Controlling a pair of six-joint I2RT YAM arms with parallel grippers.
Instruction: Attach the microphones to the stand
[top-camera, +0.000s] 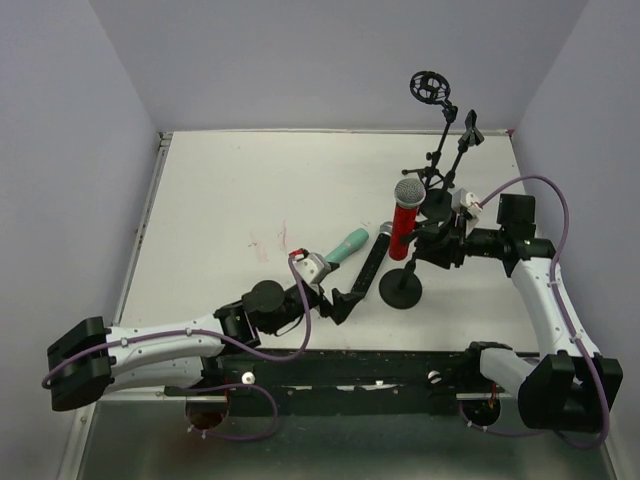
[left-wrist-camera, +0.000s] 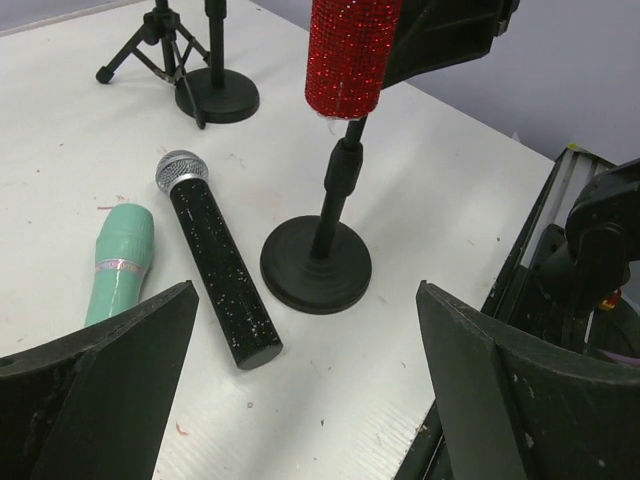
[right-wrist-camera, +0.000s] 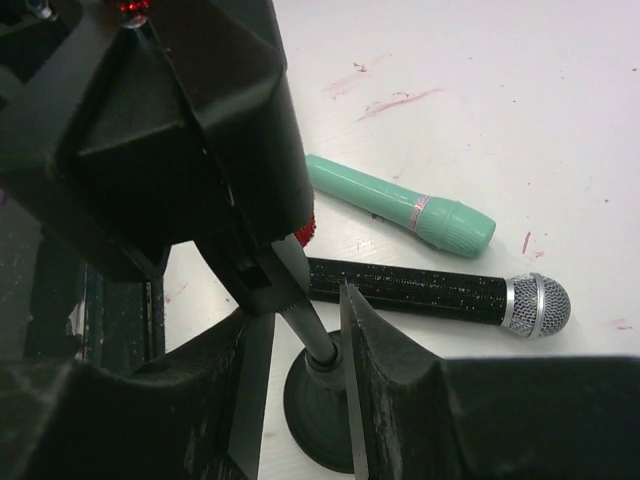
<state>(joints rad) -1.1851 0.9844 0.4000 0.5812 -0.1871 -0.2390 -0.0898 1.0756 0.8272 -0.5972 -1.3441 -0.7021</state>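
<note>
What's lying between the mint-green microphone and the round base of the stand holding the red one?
The black microphone, lying flat between the mint-green microphone and the stand base. The left wrist view shows it plainly.

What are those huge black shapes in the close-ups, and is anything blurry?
Left wrist view: they are the fingers of the left gripper, dark, while the glittery black microphone with silver mesh head looks sharp. Right wrist view: the fingers of the right gripper loom shadowed and soft; the mint-green stick microphone is crisp. Top view: even light, faint shadows.
</note>
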